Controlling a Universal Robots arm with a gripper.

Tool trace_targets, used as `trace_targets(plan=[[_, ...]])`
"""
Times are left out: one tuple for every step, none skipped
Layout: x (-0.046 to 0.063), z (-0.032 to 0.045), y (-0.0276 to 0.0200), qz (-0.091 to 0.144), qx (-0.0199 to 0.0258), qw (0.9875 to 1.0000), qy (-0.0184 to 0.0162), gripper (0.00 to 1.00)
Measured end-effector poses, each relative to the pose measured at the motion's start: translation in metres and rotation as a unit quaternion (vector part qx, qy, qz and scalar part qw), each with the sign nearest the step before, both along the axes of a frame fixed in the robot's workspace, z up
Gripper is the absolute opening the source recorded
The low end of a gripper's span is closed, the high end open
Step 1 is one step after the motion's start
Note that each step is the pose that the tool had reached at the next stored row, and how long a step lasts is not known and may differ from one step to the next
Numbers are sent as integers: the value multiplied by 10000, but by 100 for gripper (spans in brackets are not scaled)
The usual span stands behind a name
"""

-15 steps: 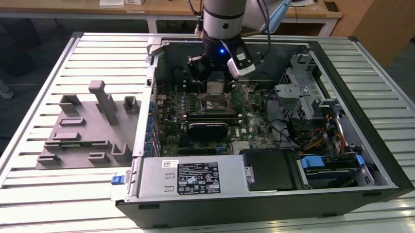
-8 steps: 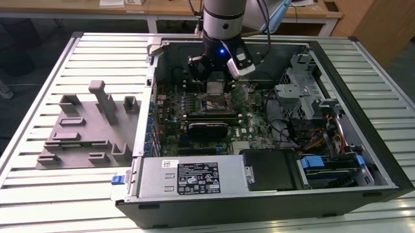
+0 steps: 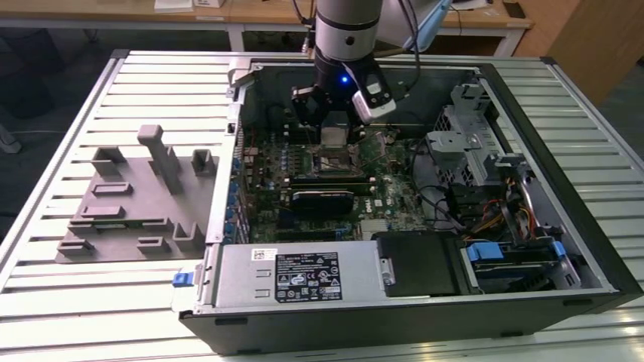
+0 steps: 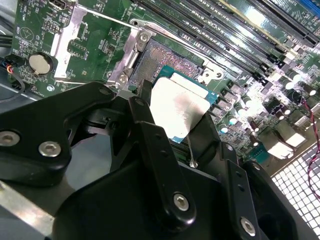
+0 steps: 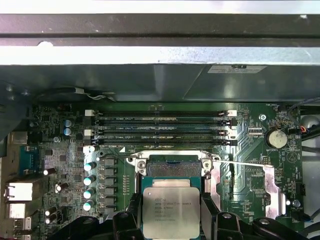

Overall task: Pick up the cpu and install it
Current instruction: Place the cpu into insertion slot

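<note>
The cpu (image 5: 171, 212), a flat square chip with a silver top and a thin darker rim, is held between the two black fingers (image 5: 209, 215) of the end effector (image 3: 335, 127), which is clamped on its opposite edges. In the second wrist view the cpu (image 4: 179, 111) hangs at a slant over the near edge of the open socket (image 4: 162, 59). Whether it touches the socket frame cannot be told, but it is not seated flat in it.

In the first wrist view the socket (image 5: 172, 169) lies just beyond the chip, its metal frame open. Past the socket run the long black memory slots (image 5: 160, 127). A round coin battery (image 5: 275, 138) sits on the green motherboard (image 5: 250, 165), off to one side of the socket.

In the exterior view the arm reaches down into the open computer case (image 3: 593, 226), which lies on its side on the slatted metal worktop (image 3: 60, 302). A silver power supply (image 3: 292, 275) fills the case's near edge. On the exterior view's left, beside the case, a grey plastic fixture (image 3: 131, 204) with upright posts rests on the worktop.
</note>
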State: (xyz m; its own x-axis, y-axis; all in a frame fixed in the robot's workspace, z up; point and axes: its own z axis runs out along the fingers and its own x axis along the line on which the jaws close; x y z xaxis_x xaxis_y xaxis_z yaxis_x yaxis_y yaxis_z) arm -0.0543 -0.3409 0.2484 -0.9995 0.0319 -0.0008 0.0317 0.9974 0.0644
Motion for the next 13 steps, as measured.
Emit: trace_targets(plan=[[1,-1,0,-52,1,10000,0,55],[1,-1,0,-116,0,9999,-1,55],[1,-1,0,-182,0,9998,-1,55],[0,-1,0,-252,0,9997,0,55],[0,0,0,-323,0,9995,0,55],[0,-1,0,-395,0,9992,0,55],[0,-1,0,-468,0,9989,0,55],[0,-1,0,-539,0,9985,0,55],[0,0,0,-605,0,9982,0,55],[0,0,0,-669,-1,9978,0,55],[0,-1,0,-734,0,9973,0,55],[0,-1,0,-796,-1,9968,0,55],[0,-1,0,-858,-2,9963,0,55]])
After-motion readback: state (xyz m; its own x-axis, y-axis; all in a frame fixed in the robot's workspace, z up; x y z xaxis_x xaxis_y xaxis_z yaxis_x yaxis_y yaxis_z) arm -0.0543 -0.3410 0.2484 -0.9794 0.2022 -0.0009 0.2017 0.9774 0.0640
